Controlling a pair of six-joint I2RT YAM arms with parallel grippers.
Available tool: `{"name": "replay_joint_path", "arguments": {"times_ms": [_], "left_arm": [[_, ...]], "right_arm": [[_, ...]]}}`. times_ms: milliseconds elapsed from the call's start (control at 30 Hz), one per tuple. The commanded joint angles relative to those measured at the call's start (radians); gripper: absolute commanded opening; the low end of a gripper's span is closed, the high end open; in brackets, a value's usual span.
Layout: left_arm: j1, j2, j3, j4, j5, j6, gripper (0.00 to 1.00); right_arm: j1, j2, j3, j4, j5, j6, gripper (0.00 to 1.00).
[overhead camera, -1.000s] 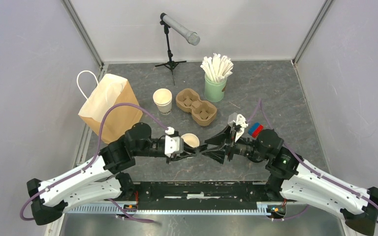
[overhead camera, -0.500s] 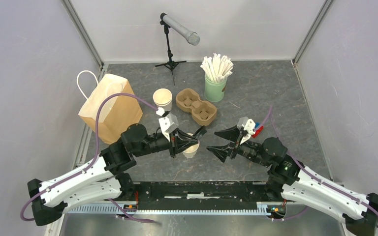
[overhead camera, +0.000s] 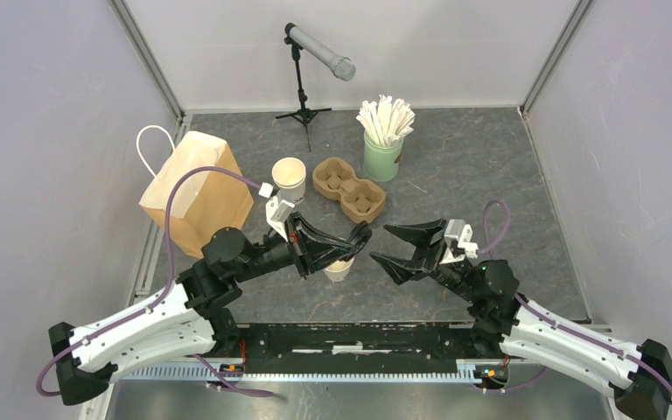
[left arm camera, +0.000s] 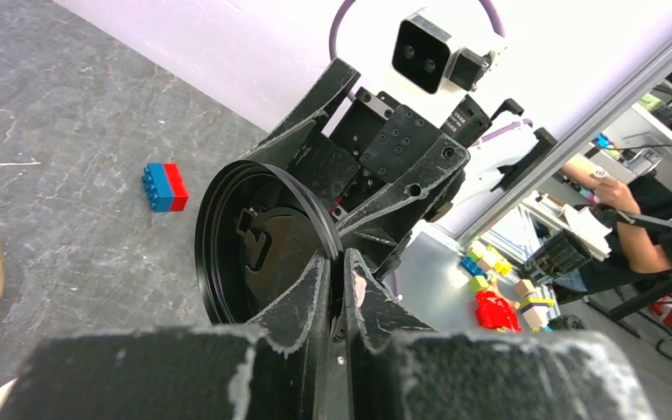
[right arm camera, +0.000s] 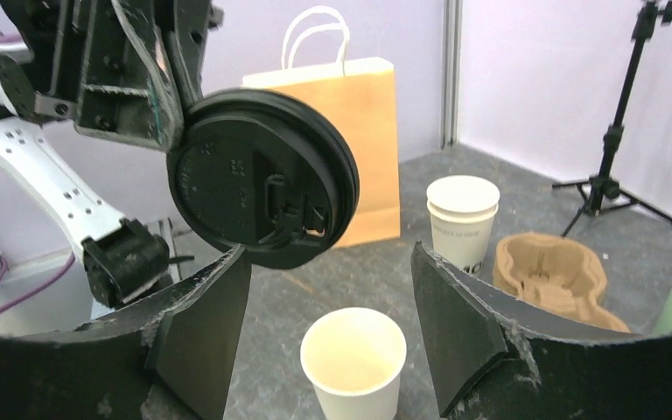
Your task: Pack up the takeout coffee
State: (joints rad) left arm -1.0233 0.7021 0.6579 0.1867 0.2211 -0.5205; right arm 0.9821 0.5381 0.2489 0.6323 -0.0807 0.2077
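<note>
- While the right wrist view looks out between its own dark fingers, the right gripper (right arm camera: 330,254) stands with its jaws wide apart and nothing between them.
- A round black plastic lid (right arm camera: 262,179) fills the upper left of this frame. The left gripper (right arm camera: 171,114) pinches it at the rim, and it stands on edge with its top face toward this camera.
- The small white paper cup (right arm camera: 354,363) stands upright at bottom centre, open-mouthed and lidless, below and slightly right of the lid. No print shows on its near side.
- Behind it stand a brown paper bag with white handles (right arm camera: 359,131), a stack of cream-white cups (right arm camera: 462,219) and a moulded pulp cup carrier (right arm camera: 560,271).
- In the left wrist view the left fingers (left arm camera: 302,297) are pressed together on the lid's rim, at centre frame.
- Only this view shows the lid's hollow underside, and a blue and red toy block (left arm camera: 164,186) on the grey table (left arm camera: 52,105) at left.
- A pale sliver in the bottom left corner may be the cup's rim; I cannot tell.
- In the top view the cup sits at lower centre, partly under the left fingertips. The open right gripper is just to its right and apart from it.
- The lid shows here as a dark disc on edge at the left fingertips.
- The left arm looks the nearer one. The coming move likely turns on the axes: the lid's lies about level and the cup's is upright, so the lid must tip flat, hollow side down, over the mouth.
</note>
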Motion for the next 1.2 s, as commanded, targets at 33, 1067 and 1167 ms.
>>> {"name": "replay_joint_path", "arguments": {"times_ms": [33, 1067, 1167], "left_arm": [[-0.002, -0.008, -0.011, 0.088, 0.031, -0.12, 0.12], [-0.003, -0.043, -0.053, 0.079, 0.006, -0.1, 0.25], [-0.003, -0.051, -0.04, 0.02, -0.027, -0.083, 0.35]], "right_arm": [[0.004, 0.013, -0.009, 0.202, -0.016, -0.027, 0.75], [0.004, 0.116, -0.01, 0.261, -0.023, 0.056, 0.19], [0.004, 0.094, -0.029, 0.254, 0.002, 0.065, 0.18]]}}
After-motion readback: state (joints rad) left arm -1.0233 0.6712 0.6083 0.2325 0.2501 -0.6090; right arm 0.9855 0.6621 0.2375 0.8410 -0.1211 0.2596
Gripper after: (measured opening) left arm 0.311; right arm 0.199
